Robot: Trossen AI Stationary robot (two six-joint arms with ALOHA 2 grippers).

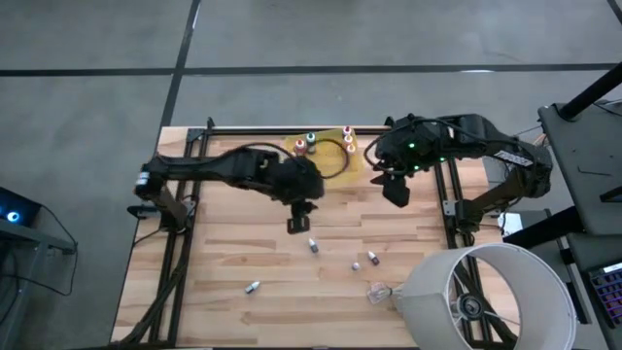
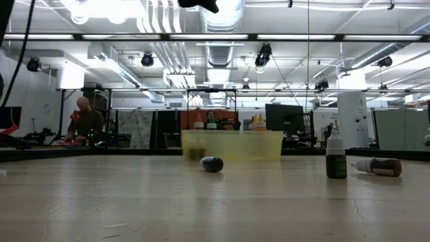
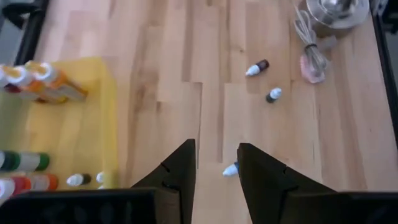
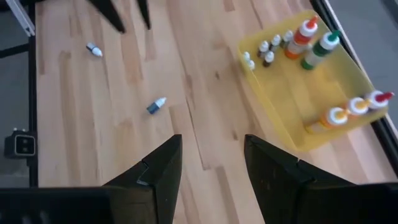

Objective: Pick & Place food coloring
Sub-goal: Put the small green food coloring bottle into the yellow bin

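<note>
Bottle (image 1: 313,245) of food coloring, white-capped, lying on its side on the table (image 1: 224,262), just ahead of the left end effector (image 1: 296,225), toward the table's near edge. In the left wrist view the same bottle (image 3: 231,169) shows right in the gap between the two fingers (image 3: 180,171), only its cap end peeking out; long axis looks to run roughly across the gap, though most of the body is hidden. Left end effector stands partly parted, nothing between its pads, hovering above the wood rather than touching it.

Right end effector (image 1: 397,190) moves beside the translucent yellow tray (image 1: 352,165), jaws apart and empty, well off from the loose bottles.

Other loose bottles: a pair (image 1: 363,261) farther toward the right, one alone (image 1: 253,287) toward the near left edge. Several bottles (image 4: 264,51) already stand in the tray with taller squeeze bottles (image 4: 308,37).

Judgement: left arm is plainly the nearer one; a descent over this bottle would be a long one. Risk is a rounded body rolling off if the fingers meet it off-centre.
</note>
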